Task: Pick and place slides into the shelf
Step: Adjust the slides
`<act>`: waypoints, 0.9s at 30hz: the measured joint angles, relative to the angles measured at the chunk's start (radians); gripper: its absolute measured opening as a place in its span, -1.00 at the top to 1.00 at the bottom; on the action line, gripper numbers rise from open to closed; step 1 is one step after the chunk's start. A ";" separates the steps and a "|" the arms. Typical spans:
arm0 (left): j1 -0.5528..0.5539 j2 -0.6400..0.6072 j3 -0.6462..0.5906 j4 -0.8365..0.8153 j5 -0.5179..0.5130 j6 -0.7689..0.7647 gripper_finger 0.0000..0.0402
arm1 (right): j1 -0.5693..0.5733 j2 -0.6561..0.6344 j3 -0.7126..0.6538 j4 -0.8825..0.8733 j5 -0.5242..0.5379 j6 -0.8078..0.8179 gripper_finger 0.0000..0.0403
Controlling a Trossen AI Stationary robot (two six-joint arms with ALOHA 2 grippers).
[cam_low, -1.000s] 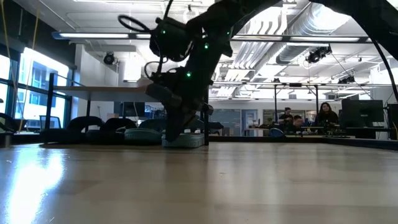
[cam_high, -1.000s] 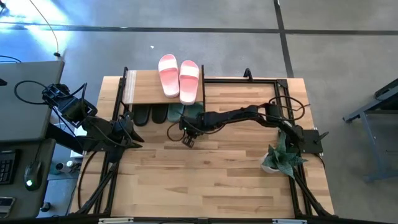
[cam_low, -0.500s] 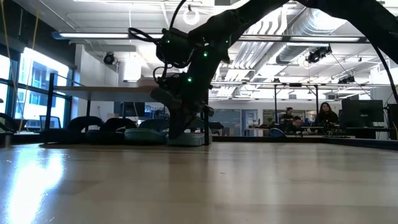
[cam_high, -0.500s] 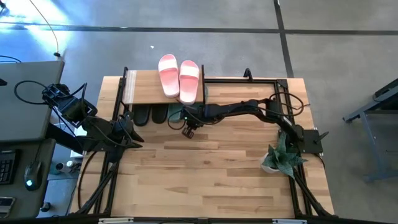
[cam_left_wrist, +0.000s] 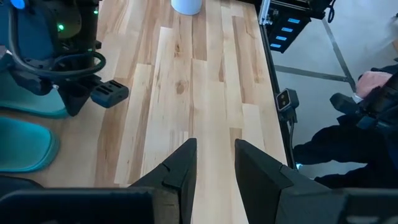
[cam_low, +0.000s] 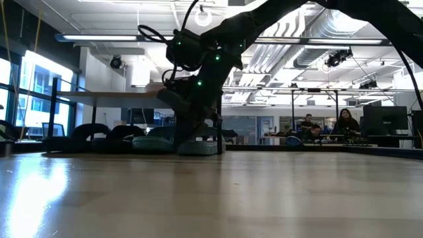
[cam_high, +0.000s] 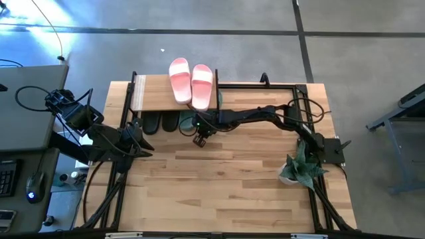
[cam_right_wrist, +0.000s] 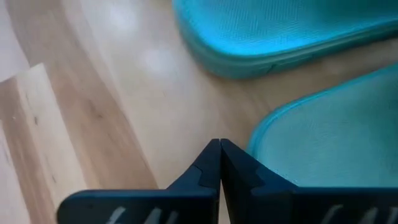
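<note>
**Right arm nudging green pair under the shelf**

Right end effector (cam_high: 199, 131) low at the shelf (cam_high: 156, 93) front, fingers pressed together with nothing between them, tips just beside the heel edge of the green slides (cam_right_wrist: 298, 37). Closed fingers likely serve as a pusher, seating the pair deeper on the lower level.

Pink slides (cam_high: 191, 81) rest on the top board, toes overhanging the far edge. Black slides (cam_high: 161, 121) sit on the lower level, beside the green pair.

Left end effector (cam_left_wrist: 211, 165) waits at the desk's (cam_high: 226, 192) left side, fingers spread, empty, out of the way.
</note>
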 joint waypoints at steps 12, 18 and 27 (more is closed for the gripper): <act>0.000 0.000 0.000 0.000 -0.002 0.000 0.53 | 0.079 -0.027 0.000 -0.024 -0.089 -0.023 1.00; 0.000 0.000 0.000 -0.001 -0.001 0.000 0.53 | 0.148 -0.200 0.000 -0.064 0.050 -0.058 1.00; 0.000 0.000 0.000 0.002 -0.002 0.001 0.53 | 0.171 -0.526 0.000 -0.237 0.379 -0.026 1.00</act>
